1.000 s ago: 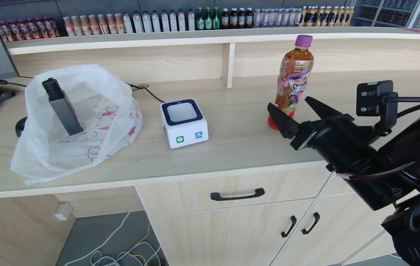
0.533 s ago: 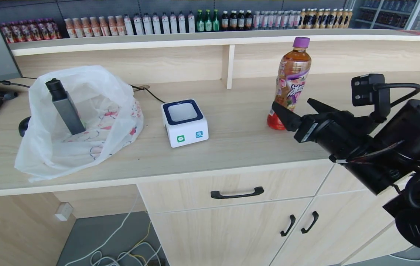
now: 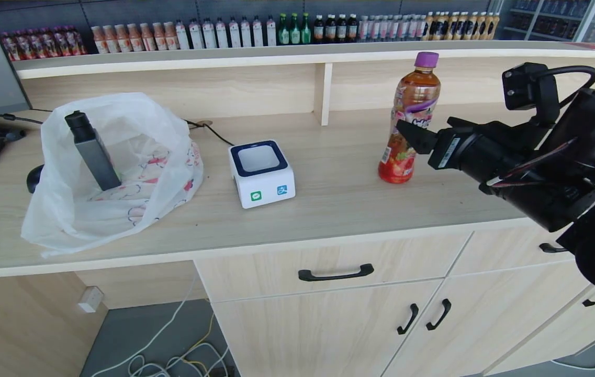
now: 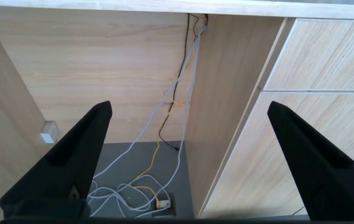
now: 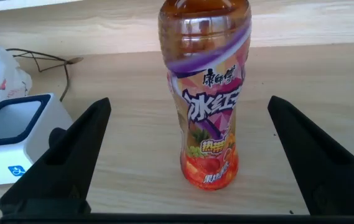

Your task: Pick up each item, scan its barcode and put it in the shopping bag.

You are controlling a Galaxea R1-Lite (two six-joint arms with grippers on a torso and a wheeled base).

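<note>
Hovering wide open and empty, the right gripper frames the upright bottle without touching it; bottle stands on the counter, well apart from scanner and shopping bag; step judged: pick-up approach; next move calls for advancing to flank the label, then closing.

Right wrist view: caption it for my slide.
Open right gripper frames an upright drink bottle on the counter, scanner nearby.
</note>
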